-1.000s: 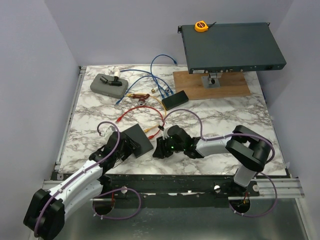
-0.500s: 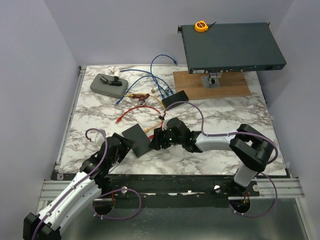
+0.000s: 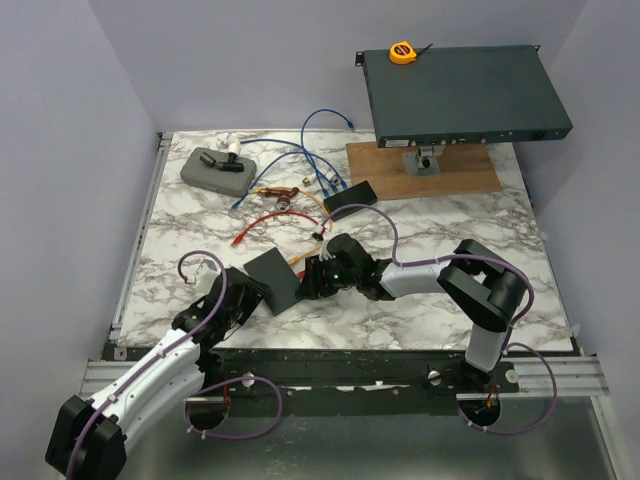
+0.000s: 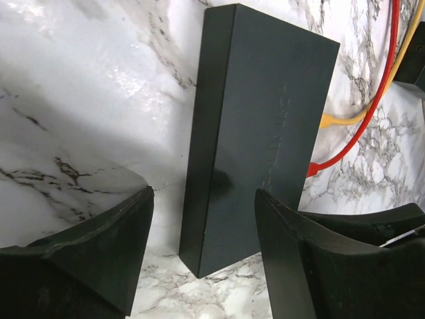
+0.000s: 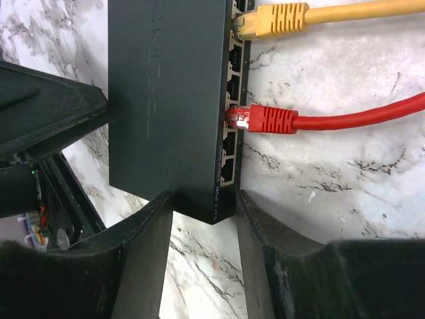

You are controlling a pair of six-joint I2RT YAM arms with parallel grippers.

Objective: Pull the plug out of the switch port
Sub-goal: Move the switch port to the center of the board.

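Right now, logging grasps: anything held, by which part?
Left gripper: nothing, open around one end of the flat black switch box. Right gripper straddles its port corner; grip cannot be told.

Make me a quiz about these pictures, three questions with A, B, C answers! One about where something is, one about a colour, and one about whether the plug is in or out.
1. Where is the yellow tape measure?
A at the near edge
B on top of the big dark box at the back
C at the left edge

2. Another plug sits near the red plug in the small black switch. What colour is it?
A blue
B green
C yellow

3. The red plug is:
A pushed into its port
B lying loose
C dangling in the air

Answers:
1 B: the top view shows it resting on the box's lid.
2 C: the right wrist view shows a yellow plug a few ports along.
3 A: its tip sits inside the switch's row of ports.
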